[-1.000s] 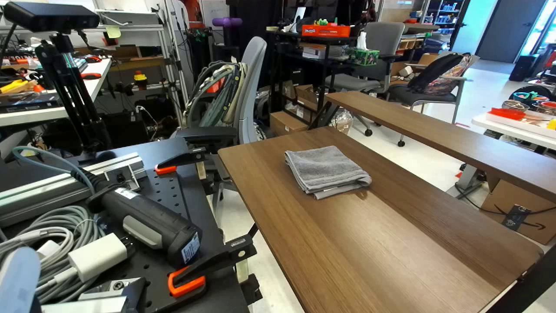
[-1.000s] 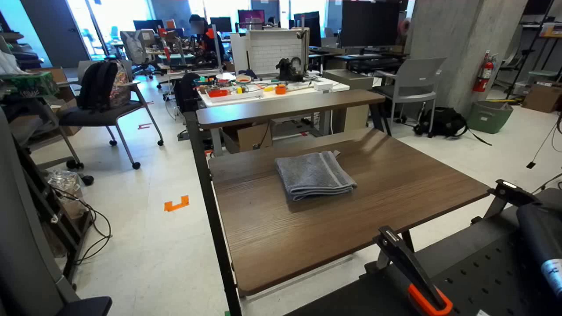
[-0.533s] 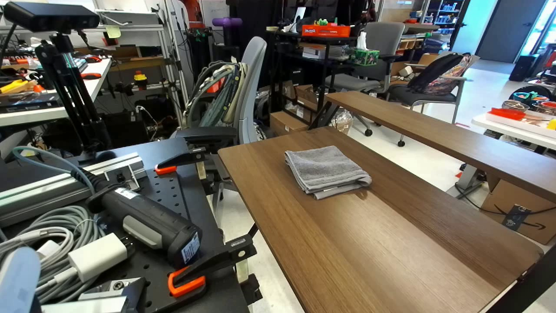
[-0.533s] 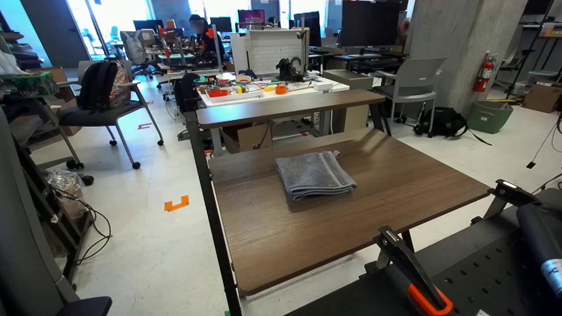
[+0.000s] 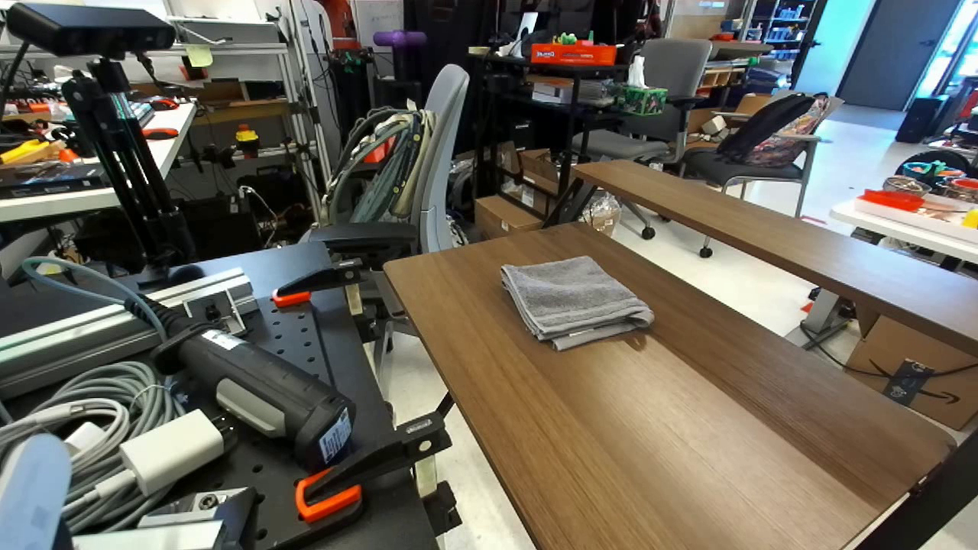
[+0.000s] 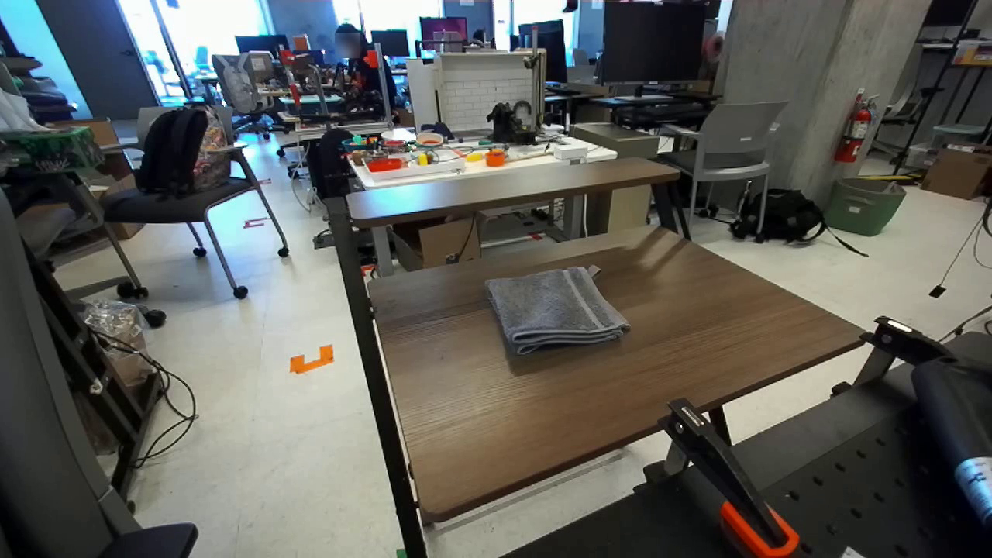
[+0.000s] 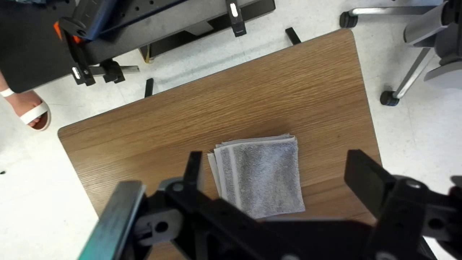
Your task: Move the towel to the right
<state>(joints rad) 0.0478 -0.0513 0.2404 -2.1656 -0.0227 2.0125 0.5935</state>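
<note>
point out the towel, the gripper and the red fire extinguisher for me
Towel (image 6: 549,308): in an exterior view, on the middle of its folded top.
Gripper (image 7: 276,169): in the wrist view, midway between its spread fingertips.
Red fire extinguisher (image 6: 855,136): in an exterior view, on its body.

In the wrist view the gripper (image 7: 276,173) hides from us the corner of the towel (image 7: 267,177) at seven o'clock; at nine, the edge crops a sandalled foot (image 7: 24,103). In an exterior view we find a face (image 6: 349,45) blurred at eleven o'clock, and cannot name the dark shape (image 6: 571,5) clipped by the top edge just past twelve.
</note>
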